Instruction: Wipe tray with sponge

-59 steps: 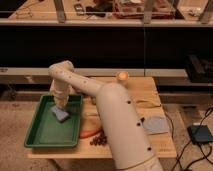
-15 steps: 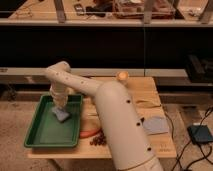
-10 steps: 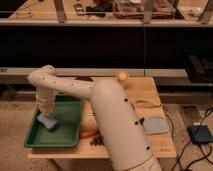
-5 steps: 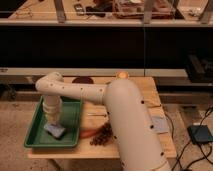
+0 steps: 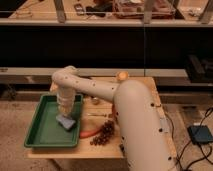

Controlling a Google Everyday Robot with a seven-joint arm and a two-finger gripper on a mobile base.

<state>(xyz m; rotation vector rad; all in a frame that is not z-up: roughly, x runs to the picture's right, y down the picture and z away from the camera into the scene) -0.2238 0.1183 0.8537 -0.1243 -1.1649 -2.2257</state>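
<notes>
Dark shelving behind, wooden table (image 5: 150, 87) in front, pale floor around. Green tray (image 5: 42, 131) on the table's left part, long axis running away from the camera. Blue-grey sponge (image 5: 65, 121) flat on the tray floor, toward the right wall and about midway along its length. Gripper (image 5: 66, 113) straight above the sponge, pointing down from the bent white arm (image 5: 95, 90), seemingly pressing it onto the tray; whether clenched on it or merely bearing down, cannot tell.

Key relation for the coming stroke: sponge directly under the gripper, hard by the right wall, so almost all unwiped floor lies to the left and toward the near rim. Best stroke, judged from this layout: sweep left across the short axis, or drag along the long axis toward the near edge. Little room to the right before meeting the wall.

Elsewhere on the table, all outside the tray and to its right: bunch of dark grapes (image 5: 104, 134) near the front edge, an orange-red carrot-like thing (image 5: 87, 133) just beside it and close to the tray's right rim, an orange-topped cup or jar at the back. Risk: a wide rightward pass could ride the sponge up over the rim toward the grapes.
</notes>
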